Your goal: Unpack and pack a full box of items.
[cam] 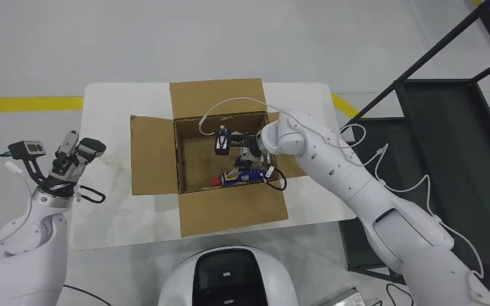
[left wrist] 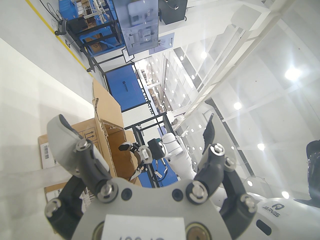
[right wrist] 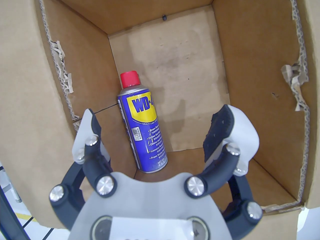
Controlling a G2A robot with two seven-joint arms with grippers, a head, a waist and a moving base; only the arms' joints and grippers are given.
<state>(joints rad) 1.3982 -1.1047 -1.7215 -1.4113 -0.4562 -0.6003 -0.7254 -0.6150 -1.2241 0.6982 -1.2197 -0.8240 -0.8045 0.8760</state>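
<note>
Spray can (right wrist: 141,131) lies flat on the box (right wrist: 250,63) floor against the near wall, long axis left-right, red cap toward my left. My right gripper (right wrist: 155,118) is in the box above it, jaws open. My left gripper (left wrist: 133,126) is at the bench (cam: 115,107) edge, jaws open.

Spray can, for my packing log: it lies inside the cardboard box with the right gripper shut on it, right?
No. The spray can lies inside the cardboard box, but the right gripper is open, not shut on it, as the right wrist view shows.
</note>
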